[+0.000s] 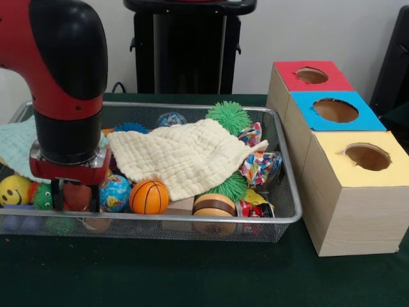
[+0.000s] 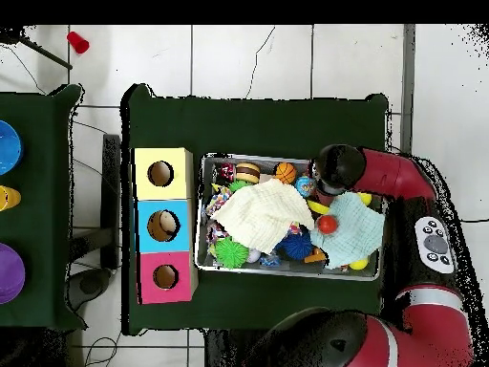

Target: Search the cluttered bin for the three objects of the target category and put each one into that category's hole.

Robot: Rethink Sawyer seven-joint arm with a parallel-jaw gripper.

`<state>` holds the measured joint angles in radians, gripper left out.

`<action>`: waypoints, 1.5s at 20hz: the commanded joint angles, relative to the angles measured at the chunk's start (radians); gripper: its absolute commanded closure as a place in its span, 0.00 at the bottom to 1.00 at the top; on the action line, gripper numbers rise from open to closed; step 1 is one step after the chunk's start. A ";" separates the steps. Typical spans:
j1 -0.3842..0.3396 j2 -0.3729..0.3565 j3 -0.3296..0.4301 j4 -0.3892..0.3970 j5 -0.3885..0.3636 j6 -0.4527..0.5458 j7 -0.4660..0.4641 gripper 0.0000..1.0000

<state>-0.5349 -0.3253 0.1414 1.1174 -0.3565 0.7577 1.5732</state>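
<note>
Front view: wire-mesh bin (image 1: 281, 220) on green tabletop (image 1: 160, 275), heaped with clutter. Quilted cream cloth (image 1: 185, 157) drapes the middle; spiky green ball (image 1: 229, 116), orange basketball (image 1: 149, 196), globe ball (image 1: 115, 192) around it. No plush toys made out; cloth hides much. Arm drops vertical into the bin's left end. Tool (image 1: 67, 198) low among balls, fingers visible, spread wide.

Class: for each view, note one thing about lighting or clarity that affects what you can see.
Front view: even light, soft shadows; the gripper shows clearly in the bin. Overhead view: bright floor, toys tiny; the cream cloth covers much.
</note>
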 commanded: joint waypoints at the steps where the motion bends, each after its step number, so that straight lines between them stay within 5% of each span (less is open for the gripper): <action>1: -0.033 -0.030 0.039 0.109 0.019 -0.070 0.063 0.00; 2: -0.041 -0.034 0.045 0.133 0.033 -0.037 0.052 0.00; 4: -0.096 -0.001 0.112 0.157 0.018 -0.183 0.004 0.00; 14: -0.080 0.041 0.104 0.131 0.002 -0.214 0.031 0.00; 24: -0.028 -0.120 0.051 0.266 0.050 -0.082 0.095 0.00; 30: -0.016 -0.113 0.066 0.265 0.077 -0.065 0.100 0.00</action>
<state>-0.5710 -0.4092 0.1719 1.2897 -0.3298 0.6086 1.5732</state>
